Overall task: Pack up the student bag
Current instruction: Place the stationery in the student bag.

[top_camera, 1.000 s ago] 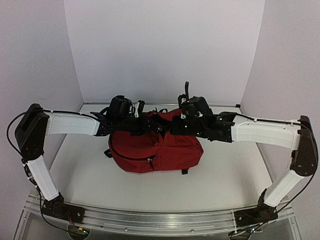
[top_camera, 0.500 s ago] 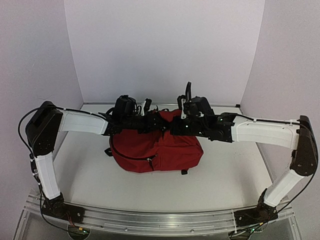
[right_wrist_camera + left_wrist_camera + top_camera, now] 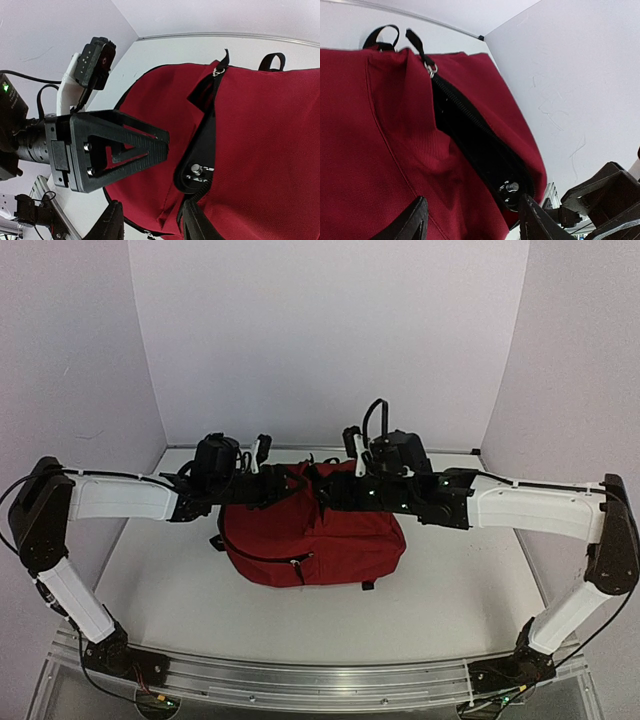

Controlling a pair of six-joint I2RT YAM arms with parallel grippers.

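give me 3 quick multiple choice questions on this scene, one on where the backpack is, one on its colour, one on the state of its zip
1. Where does the backpack lie?
A on the table
B hung on the back wall
C on the metal rail

2. What colour is its body?
A blue
B dark red
C grey

3. How is its main zipper?
A fully shut
B partly open
C torn away

Answers:
1 A, the top view shows it resting on the white table.
2 B, red fabric fills both wrist views.
3 B, the left wrist view shows a dark gap between the zipper's edges.
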